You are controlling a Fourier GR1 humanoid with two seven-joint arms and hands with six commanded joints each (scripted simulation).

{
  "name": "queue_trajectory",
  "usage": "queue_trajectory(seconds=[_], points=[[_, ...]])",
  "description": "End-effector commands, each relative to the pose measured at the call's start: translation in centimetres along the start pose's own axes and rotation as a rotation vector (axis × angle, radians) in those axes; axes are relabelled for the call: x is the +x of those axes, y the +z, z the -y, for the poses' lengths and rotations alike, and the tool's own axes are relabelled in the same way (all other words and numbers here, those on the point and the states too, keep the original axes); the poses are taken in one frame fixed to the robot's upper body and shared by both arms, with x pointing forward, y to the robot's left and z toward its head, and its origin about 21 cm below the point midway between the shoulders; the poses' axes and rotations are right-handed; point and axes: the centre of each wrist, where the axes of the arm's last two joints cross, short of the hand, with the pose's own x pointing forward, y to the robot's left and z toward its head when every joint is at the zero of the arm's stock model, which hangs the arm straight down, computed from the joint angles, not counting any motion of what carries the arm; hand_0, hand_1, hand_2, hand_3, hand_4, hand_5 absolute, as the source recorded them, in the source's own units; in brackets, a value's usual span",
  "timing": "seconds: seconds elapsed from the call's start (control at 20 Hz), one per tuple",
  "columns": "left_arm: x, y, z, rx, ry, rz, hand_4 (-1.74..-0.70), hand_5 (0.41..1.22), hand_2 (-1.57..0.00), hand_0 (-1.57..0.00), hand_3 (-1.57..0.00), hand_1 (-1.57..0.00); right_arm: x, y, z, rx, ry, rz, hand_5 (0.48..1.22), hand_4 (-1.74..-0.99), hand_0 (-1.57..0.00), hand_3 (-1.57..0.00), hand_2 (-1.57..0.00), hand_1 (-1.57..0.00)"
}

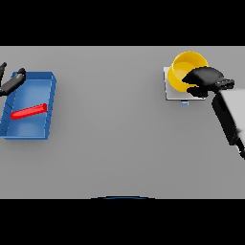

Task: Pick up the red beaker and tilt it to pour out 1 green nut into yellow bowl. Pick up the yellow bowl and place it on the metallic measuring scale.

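Observation:
The yellow bowl [184,69] stands on the metallic scale [173,94] at the far right. My right hand [206,79] lies over the bowl's near right rim, with fingers and thumb curled round it. The red beaker [29,111] lies on its side in the blue tray [48,81] at the far left. My left hand [13,82] hovers over the tray's back left corner, fingers straight and holding nothing. No green nut shows in the bowl or on the table.
The right forearm [228,117] runs from the right edge up to the bowl. A small blue mark [185,103] sits at the scale's front edge. Grey table [115,134] lies between tray and scale.

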Motion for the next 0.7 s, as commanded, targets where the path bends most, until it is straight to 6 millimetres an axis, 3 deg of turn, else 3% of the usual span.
queue_trajectory(seconds=[0.0, 0.15, 0.3, 0.5, 0.65], points=[[0.02, -0.13, 0.12, 0.001, -0.002, -0.003, -0.73, 0.728, 0.00, 0.00, 0.00, 0.00, -0.08, -0.05, 0.21, 0.003, -0.020, -0.003, 1.072, -1.619, -0.72, -0.83, -1.04, -0.98], [0.13, -0.24, -0.23, 0.002, -0.003, -0.001, -0.73, 0.717, 0.00, 0.00, 0.00, 0.00, 0.06, -0.33, 0.06, 0.027, -0.010, -0.039, 0.933, -1.539, -0.37, -0.61, -0.69, -0.58], [-0.27, -0.29, -0.52, 0.009, -0.006, -0.005, -0.72, 0.705, 0.00, 0.00, 0.00, 0.00, -0.10, -0.14, 0.40, 0.039, 0.026, -0.003, 0.859, -1.485, -0.19, -0.49, -0.45, -0.30], [-0.23, 0.15, -0.24, 0.009, 0.001, 0.007, -0.72, 0.697, 0.00, 0.00, 0.00, 0.00, -0.21, -0.20, -0.14, 0.062, 0.029, -0.027, 0.799, -1.431, -0.08, -0.35, -0.20, -0.12], [0.10, -0.10, -0.46, 0.010, 0.000, 0.007, -0.72, 0.693, 0.00, 0.00, 0.00, 0.00, -0.40, -0.22, -0.09, 0.072, 0.013, -0.045, 0.759, -1.410, -0.04, -0.27, -0.10, -0.06]])
